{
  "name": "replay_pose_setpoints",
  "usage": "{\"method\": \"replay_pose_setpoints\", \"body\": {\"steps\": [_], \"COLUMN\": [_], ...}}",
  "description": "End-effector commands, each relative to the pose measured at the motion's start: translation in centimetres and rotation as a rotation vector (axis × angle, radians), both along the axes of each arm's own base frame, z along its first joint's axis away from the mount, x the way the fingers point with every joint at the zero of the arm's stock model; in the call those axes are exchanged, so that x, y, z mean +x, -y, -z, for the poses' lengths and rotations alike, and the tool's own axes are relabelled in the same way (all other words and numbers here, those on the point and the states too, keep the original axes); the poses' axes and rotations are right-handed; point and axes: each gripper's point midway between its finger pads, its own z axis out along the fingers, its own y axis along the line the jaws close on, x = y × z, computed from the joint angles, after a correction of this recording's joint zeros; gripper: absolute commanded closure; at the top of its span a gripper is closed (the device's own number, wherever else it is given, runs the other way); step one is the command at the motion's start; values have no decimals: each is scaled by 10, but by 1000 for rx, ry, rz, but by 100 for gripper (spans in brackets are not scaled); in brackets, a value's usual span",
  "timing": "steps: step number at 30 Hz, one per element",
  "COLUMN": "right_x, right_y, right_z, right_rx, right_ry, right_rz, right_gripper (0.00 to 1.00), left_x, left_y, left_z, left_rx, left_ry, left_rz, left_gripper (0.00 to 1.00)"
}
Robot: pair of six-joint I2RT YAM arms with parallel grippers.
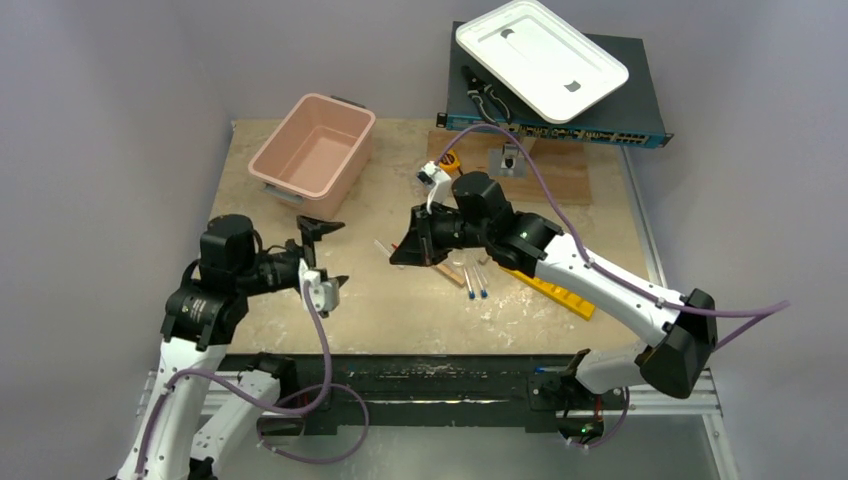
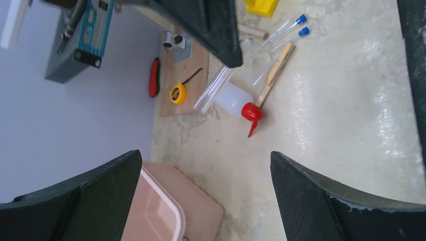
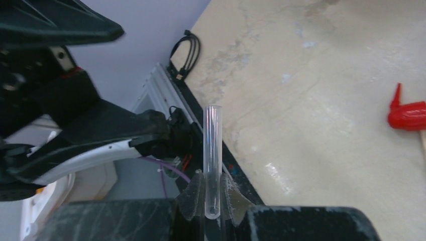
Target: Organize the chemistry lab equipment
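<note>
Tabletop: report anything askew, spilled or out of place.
The squeeze bottle lies on its side, red nozzle beside a wooden stick. Two blue-tipped tubes lie loose near it, not in the yellow rack. No spill shows. The right gripper holds one clear tube.

Soft, even light fell from overhead in the top view; the bench (image 1: pixel 400 315) was bright, with only faint shadows beneath the arms and grey walls dimming toward the corners. In the left wrist view pale streaks of glare ran down the bench at right — a glossy sheen — and the near jaws were dark, blurred masses along the lower edge. The right wrist view carried a bright reflection patch on the bench; the clear tube (image 3: pixel 212 160) was sharp, the clutter at left softer.
</note>
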Motion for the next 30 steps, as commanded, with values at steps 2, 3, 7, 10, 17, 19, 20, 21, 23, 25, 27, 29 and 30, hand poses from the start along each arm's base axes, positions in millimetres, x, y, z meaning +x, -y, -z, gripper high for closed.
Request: {"method": "replay_pose_setpoints", "body": {"steps": [2,3,7,10,17,19,20,21,23,25,27,29,30], "right_x": [-21,-23,-30,-32,-32,-30,-29,-29,-28,-27,-27,-27,-27], "right_y": [-27,-29,-33,-35,-47,-51,-53,-55,-59,-62,-63,-64,-65], "right_z": [-51,-54,-62,-59,-56,-60,-63,-65,-66,-64,-63,-63,-62], "right_rx": [118,122,140,139,135,155,166,175,185,184,184,187,189], "right_ry": [-14,-17,-22,-37,-66,-64,-62,-63,-70,-78,-82,-86,-89], "right_rz": [-123,-131,-155,-169,-176,-175,-175,-178,-184,-184,-186,-187,-191], "right_gripper": [100,100,100,100,100,100,100,100,100,100,100,100,100], "left_x": [1,-1,1,5,8,9,10,11,13,16,18,19,19], "left_y": [11,14,17,17,20,20,21,21,21,20,19,18,18], "left_z": [2,4,-4,-14,-16,-17,-17,-16,-16,-15,-13,-10,-9], "left_rx": [170,174,158,134,137,140,142,146,154,168,178,186,188], "left_ry": [486,534,621,658,693,687,682,674,667,660,648,639,636], "left_rz": [191,208,210,181,186,188,188,187,182,175,167,163,162], "left_gripper": [0,0,2,6,17,21,22,23,25,28,31,36,39]}}
